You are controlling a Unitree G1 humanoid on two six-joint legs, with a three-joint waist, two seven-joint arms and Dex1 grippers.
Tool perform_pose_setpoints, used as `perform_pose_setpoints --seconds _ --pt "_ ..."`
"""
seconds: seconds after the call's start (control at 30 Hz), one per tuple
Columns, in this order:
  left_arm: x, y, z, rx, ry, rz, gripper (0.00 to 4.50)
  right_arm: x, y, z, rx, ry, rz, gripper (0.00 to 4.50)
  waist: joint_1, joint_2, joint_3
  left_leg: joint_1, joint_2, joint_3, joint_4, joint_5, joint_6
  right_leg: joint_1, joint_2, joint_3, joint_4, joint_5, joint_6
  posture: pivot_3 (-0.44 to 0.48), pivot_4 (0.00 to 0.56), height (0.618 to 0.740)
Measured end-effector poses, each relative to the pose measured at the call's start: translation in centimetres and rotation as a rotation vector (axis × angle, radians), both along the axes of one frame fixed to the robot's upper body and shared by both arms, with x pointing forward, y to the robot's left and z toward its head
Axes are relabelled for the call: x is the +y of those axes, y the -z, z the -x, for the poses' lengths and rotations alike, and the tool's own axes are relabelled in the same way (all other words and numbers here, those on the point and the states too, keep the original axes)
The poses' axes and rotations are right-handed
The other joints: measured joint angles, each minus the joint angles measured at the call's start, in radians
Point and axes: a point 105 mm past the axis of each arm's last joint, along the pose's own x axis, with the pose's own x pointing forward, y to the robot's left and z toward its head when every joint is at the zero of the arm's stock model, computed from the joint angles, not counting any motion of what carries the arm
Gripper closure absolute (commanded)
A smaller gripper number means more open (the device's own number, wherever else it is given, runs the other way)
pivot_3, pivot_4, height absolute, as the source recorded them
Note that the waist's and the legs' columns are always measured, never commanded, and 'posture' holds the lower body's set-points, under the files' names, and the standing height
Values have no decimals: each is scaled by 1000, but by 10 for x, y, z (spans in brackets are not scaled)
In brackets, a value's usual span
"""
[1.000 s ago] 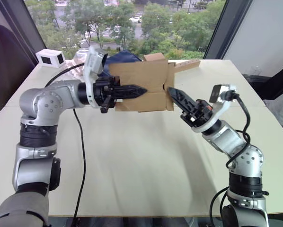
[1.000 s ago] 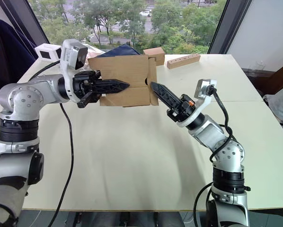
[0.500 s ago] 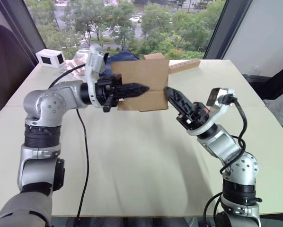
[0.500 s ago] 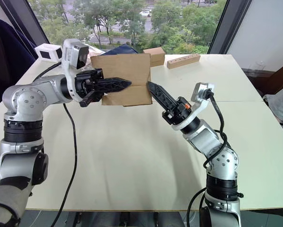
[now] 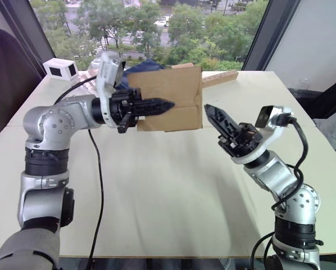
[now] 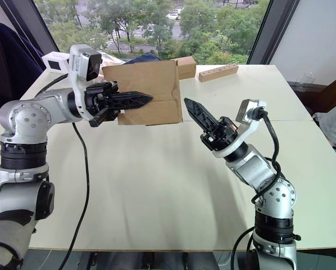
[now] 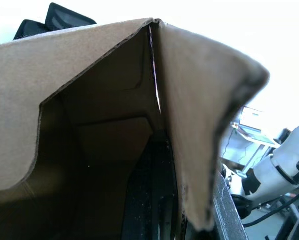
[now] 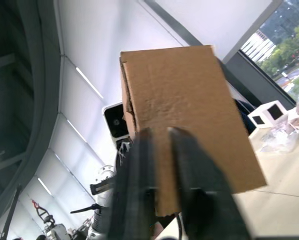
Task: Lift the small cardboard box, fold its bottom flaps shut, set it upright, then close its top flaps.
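- The box (image 5: 173, 98) hangs in the air above the table (image 5: 157, 191), clamped on one wall by the left gripper (image 5: 159, 105), fingers closed on the cardboard.
- The right gripper (image 5: 213, 114) sits just beside the box's right end, apart from it, fingers nearly together and holding nothing.
- To fold the bottom flaps well, push flat with the fingertip and keep the left grip steady so the box doesn't twist.

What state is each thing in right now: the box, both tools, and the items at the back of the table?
small cardboard box: held in the air above the table
left tool: shut on the box's wall
right tool: shut, apart from the box
cube-like tan box: resting on the table
wooden block: lying flat
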Motion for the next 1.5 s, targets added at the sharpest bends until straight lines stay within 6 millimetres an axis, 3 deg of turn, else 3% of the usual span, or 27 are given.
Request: perform_pose_setpoints --seconds 0.33,0.53,0.83,1.0,1.1,1.2,1.27,1.37,1.5 --pt "0 -1 2 10 15 5 4500 -4 -3 -2 -17 39 45 4472 0 0 0 0 0 0 0 0 0 0 0 0 0 0 0 0 150 740" --pt "-2 3 0 14 13 -8 4500 12 -7 5 -68 -4 123 4472 0 0 0 0 0 0 0 0 0 0 0 0 0 0 0 0 150 740" --pt "-2 6 -3 26 10 -11 4500 19 1 4 -92 11 221 4472 1 0 0 0 0 0 0 0 0 0 0 0 0 0 0 0 150 740" --pt "-3 11 -4 30 7 -47 4500 10 4 5 -78 37 249 4472 2 0 0 0 0 0 0 0 0 0 0 0 0 0 0 0 150 740" --pt "-2 15 -7 5 -30 -119 4500 -6 9 9 -44 66 294 4472 3 0 0 0 0 0 0 0 0 0 0 0 -1 0 0 0 150 740" --pt "7 21 -12 -27 -90 -221 4500 -36 14 7 -24 190 418 4472 3 0 0 -1 0 0 0 0 0 1 0 0 -2 0 0 0 150 740" --pt "2 21 -18 -93 -128 -272 4500 -51 18 5 -24 248 518 4472 4 0 0 0 0 0 0 0 0 1 0 0 -2 0 0 0 150 740" --pt "-4 27 -23 -162 -122 -437 4500 -64 30 10 -37 261 724 4472 6 0 0 -1 -1 0 -1 0 0 1 1 0 -4 0 0 0 150 740" --pt "-4 58 -30 -291 -59 -777 4500 -64 56 32 -103 161 1131 4472 6 0 0 -2 -1 0 -1 -1 1 1 2 0 -6 0 0 0 150 740"
